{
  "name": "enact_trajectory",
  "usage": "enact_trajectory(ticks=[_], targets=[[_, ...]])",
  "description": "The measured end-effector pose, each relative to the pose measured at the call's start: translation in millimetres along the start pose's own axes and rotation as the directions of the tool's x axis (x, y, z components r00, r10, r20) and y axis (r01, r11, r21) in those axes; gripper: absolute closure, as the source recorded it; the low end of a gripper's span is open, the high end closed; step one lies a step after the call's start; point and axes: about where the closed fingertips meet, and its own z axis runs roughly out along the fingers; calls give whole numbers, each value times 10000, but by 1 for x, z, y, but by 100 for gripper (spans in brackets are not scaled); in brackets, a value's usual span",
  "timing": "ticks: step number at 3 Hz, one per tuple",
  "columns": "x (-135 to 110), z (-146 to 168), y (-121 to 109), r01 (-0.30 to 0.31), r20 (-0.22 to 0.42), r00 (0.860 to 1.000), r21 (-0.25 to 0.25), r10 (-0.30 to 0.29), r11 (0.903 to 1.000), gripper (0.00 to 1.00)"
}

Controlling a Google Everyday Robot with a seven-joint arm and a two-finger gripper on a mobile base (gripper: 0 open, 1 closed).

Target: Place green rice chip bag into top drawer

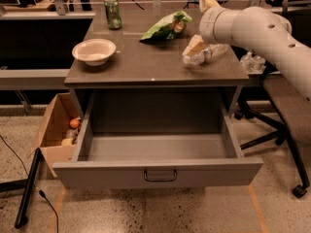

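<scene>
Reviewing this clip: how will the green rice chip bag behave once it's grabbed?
The green rice chip bag looks crumpled, so it will probably flex rather than hold shape. It seems light for its size and may slide across the tabletop if nudged. Its glossy foil might slip in the open pincer, poised just beside it.

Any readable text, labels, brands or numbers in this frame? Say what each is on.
No text can be read.
green rice chip bag: print too blurred to read.
soda can: label too blurred to read.
plastic bottle: nothing legible.
top drawer: no markings seen.
gripper, open over the bottle, right of the bag: no markings seen.
</scene>
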Motion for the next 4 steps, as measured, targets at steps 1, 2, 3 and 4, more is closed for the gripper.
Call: enact_trajectory(ticks=[1, 2, 3, 4], targets=[[19, 15, -19, 15, 135, 9999, 176, -17, 9998, 0], [18, 37, -33, 104, 550, 9984, 236, -116, 9997, 0], [0, 63, -35, 389, 1139, 9927, 40, -391, 9992, 0], [-25, 82, -31, 842, 1743, 9815, -190, -796, 9963, 0]])
